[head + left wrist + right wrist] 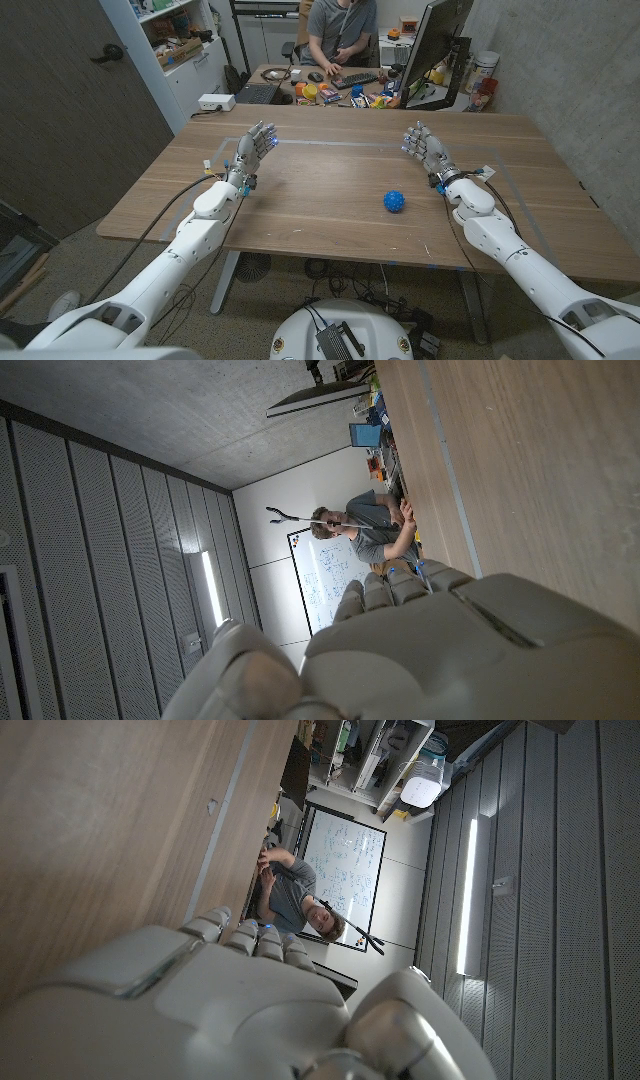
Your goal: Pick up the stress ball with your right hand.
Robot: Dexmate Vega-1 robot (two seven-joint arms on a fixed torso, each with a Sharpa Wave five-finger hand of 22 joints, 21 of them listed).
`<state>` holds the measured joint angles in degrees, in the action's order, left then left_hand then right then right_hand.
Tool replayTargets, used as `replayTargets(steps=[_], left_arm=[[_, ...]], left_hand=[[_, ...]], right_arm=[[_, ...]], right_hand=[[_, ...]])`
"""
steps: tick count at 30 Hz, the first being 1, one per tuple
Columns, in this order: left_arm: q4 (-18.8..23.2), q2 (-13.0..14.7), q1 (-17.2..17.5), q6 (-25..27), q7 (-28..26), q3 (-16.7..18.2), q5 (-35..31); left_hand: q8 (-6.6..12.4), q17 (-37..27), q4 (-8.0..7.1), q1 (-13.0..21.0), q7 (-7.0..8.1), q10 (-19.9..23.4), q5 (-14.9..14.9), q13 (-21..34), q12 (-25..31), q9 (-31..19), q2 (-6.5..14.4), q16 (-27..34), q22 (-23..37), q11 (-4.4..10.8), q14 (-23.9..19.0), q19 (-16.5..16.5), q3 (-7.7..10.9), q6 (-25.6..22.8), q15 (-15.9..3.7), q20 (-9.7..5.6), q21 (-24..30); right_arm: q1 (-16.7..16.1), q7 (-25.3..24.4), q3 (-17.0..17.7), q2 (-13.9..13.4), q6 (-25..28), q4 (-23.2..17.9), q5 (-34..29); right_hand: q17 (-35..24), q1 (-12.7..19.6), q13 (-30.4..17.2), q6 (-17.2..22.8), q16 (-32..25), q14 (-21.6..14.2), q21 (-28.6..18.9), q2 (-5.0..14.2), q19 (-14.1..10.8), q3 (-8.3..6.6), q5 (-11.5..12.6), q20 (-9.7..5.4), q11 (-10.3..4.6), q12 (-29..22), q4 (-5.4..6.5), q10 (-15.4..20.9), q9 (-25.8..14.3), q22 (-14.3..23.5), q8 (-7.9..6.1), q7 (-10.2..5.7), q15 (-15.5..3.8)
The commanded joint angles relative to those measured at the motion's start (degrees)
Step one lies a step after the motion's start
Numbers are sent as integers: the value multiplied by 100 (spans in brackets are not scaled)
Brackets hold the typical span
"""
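The stress ball is small, blue and knobbly, and it sits on the wooden table right of the middle. My right hand stands on its edge near the table's far right, beyond the ball and a little to its right, fingers straight and apart with nothing in them. My left hand stands the same way at the far left, holding nothing. Each wrist view looks along the palm of its own hand: left hand, right hand.
A person sits at a cluttered desk behind the table, beside a monitor. A thin tape line runs across the far part of the tabletop. A grey wall lies to the right, a door to the left.
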<state>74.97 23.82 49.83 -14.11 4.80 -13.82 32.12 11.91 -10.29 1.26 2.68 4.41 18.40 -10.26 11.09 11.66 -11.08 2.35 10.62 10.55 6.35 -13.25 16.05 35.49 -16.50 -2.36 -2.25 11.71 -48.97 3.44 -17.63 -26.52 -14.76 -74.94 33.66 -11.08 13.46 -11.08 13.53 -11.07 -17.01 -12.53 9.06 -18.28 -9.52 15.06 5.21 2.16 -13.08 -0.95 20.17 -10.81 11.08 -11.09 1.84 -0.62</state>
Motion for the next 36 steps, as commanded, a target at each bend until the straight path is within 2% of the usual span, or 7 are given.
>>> replayTargets(steps=[1,8,15,25,29,33,36], left_arm=[[99,-1409,178,681,1101,1673,-1695],[74,-2151,56,800,1697,2440,-2541],[237,-2595,-16,930,2056,2909,-3122],[473,-2970,-66,1027,2347,3288,-3584],[644,-3056,-63,1110,2415,3362,-3729],[786,-3121,-65,1181,2477,3423,-3834],[840,-3158,-77,1208,2518,3455,-3896]], left_hand=[[42,-21,-7,41,-10,44,-26,12,33,-24,30,25,12,4,-47,42,36,-65,-513,-223,31],[37,-21,-7,41,-4,47,-26,12,33,-24,30,24,12,-21,-44,41,37,-64,-518,-218,31],[34,-21,-7,41,-8,41,-25,12,30,-24,30,24,12,-20,-43,42,39,-67,-512,-224,31],[28,-21,-7,42,-5,30,-25,12,24,-24,31,21,12,-12,-33,39,41,-70,-510,-227,31],[23,-21,-7,42,-15,30,-25,12,24,-24,32,22,12,-9,-35,31,41,-62,-510,-225,27],[22,-21,-7,42,-14,28,-25,12,23,-24,32,20,12,-14,-29,31,42,-67,-509,-230,28],[21,-21,-7,42,-18,28,-25,12,22,-24,32,20,12,-12,-27,25,43,-68,-502,-225,25]], right_arm=[[-213,570,1018,845,430,-85,-955],[-238,971,1447,1164,422,-116,-1422],[-420,1442,1758,1090,-387,-425,-2018],[-766,1830,2199,1007,-845,-939,-2309],[-864,1904,2259,965,-1311,-888,-2593],[-951,1826,2312,903,-1903,-792,-3049],[-970,1564,2382,867,-2535,-661,-3602]], right_hand=[[-19,67,-9,42,-30,-47,-37,-3,-51,-44,31,7,9,-25,-8,50,-15,19,-21,-12,12],[-18,84,-9,28,-28,-43,-33,-16,-42,-47,26,8,4,-18,-20,38,-14,19,-16,-7,9],[-2,259,-10,-159,50,177,1,-84,33,-87,34,56,16,64,-153,-175,-14,15,34,34,65],[7,393,-12,-264,74,303,13,-114,61,-117,46,51,19,93,-253,-275,-14,13,40,43,49],[12,463,-12,-294,82,351,14,-136,60,-132,57,41,3,98,-307,-298,-15,11,36,23,34],[23,617,-11,-297,78,391,16,-183,60,-163,91,-21,-20,110,-426,-356,-15,6,9,6,34],[34,745,-6,-228,65,395,8,-218,23,-186,125,-78,101,92,-523,-329,-14,-3,-33,6,40]])
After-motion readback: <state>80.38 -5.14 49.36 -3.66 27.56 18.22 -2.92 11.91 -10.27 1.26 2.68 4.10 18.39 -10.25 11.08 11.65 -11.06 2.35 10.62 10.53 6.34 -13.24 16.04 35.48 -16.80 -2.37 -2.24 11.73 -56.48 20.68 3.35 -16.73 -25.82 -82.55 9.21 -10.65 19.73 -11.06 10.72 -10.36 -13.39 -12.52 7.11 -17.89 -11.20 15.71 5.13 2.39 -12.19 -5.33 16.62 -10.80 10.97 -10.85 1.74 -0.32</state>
